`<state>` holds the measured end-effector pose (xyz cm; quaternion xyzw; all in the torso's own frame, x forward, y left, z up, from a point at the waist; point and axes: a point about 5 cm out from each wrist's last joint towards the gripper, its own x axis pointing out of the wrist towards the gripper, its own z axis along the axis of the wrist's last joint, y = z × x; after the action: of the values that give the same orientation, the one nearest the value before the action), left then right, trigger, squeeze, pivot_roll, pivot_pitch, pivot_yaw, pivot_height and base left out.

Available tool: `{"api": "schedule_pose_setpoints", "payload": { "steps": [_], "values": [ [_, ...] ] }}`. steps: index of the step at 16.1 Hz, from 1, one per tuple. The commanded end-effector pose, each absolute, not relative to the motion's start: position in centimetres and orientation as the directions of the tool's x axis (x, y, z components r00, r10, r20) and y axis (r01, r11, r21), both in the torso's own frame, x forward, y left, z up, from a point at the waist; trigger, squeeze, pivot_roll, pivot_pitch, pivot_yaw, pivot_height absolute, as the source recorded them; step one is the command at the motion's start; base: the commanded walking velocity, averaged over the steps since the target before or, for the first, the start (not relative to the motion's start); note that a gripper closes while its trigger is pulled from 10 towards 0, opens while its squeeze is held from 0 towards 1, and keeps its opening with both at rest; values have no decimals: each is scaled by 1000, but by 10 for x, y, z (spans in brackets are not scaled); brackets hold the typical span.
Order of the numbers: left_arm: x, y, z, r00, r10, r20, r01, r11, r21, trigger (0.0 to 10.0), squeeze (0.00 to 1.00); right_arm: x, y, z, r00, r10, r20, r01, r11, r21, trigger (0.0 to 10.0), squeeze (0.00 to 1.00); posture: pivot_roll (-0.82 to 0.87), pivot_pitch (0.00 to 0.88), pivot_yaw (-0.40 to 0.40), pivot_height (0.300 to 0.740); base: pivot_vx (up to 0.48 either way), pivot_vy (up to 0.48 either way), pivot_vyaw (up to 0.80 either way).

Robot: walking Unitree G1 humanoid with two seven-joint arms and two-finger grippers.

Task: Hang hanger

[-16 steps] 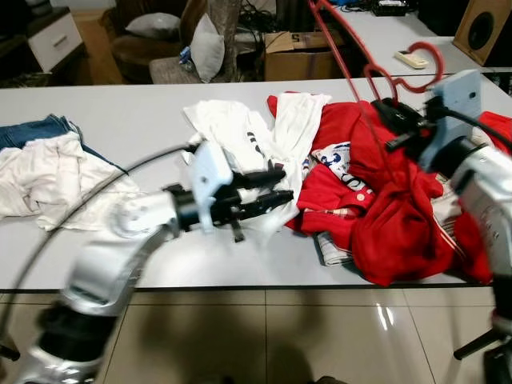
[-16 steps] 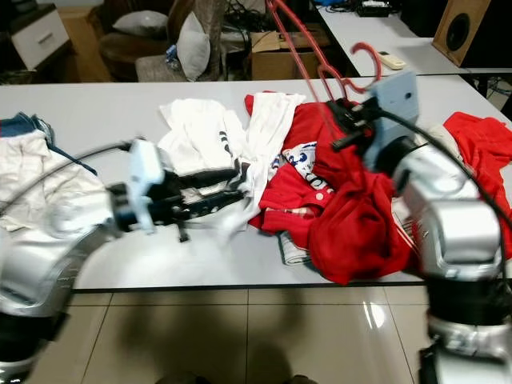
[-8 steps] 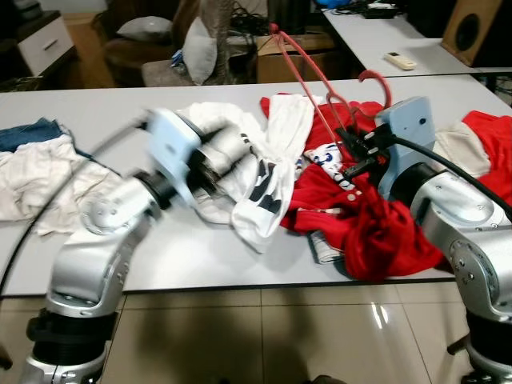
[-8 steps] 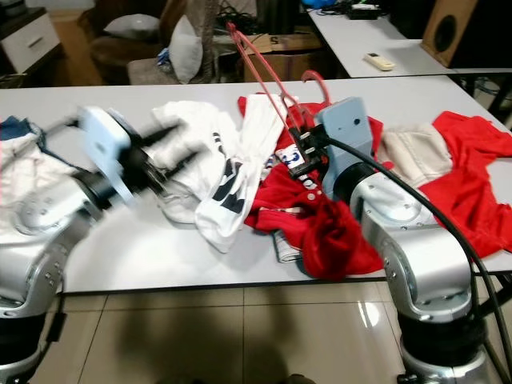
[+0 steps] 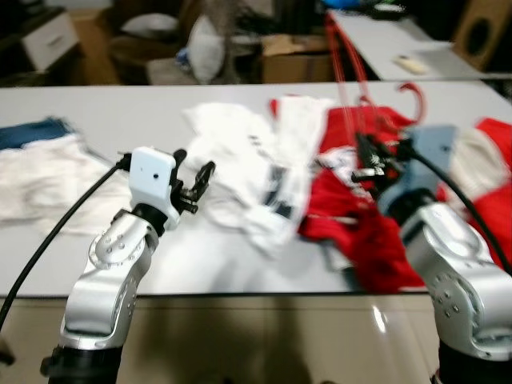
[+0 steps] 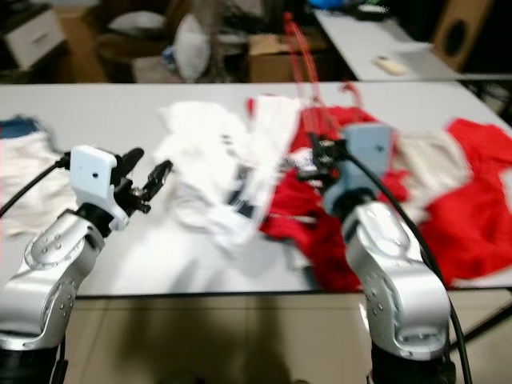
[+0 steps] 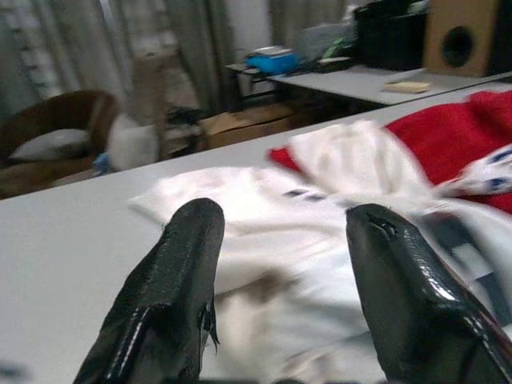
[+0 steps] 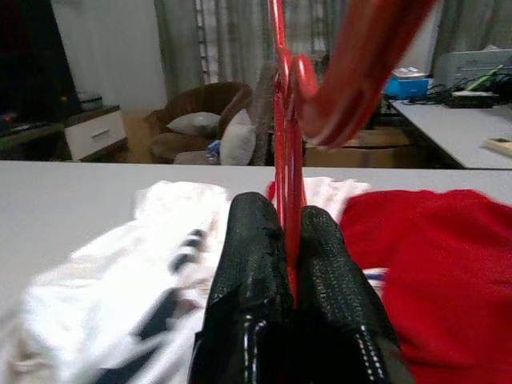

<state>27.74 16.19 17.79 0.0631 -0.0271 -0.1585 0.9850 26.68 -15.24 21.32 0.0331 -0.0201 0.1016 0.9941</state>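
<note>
— Where is the hanger?
— Pinched upright in the right gripper, above the red clothes on the table.
— The left gripper?
— Fingers spread wide, empty, just beside the white shirt, on its left.

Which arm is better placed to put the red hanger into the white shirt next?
Probably the right: its tool is shut on the red hanger. The left tool is open and empty beside the white shirt, free to hold it.

Even indoor light; head views motion-blurred, wrist views sharper, backgrounds soft.
</note>
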Motion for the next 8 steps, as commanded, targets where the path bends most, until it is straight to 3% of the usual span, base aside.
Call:
{"api": "schedule_pose_setpoints", "payload": {
  "steps": [1,8],
  "values": [
    [274,164,182,956,-293,29,286,947,147,10000,0,261,-153,219,973,219,77,-225,971,84,10000,0,-93,0,59,740,0,465,0],
    [269,170,185,972,-231,48,225,968,112,10000,0,250,-171,210,987,128,98,-139,983,118,10000,0,-120,0,91,740,0,462,0]
  ]
}}
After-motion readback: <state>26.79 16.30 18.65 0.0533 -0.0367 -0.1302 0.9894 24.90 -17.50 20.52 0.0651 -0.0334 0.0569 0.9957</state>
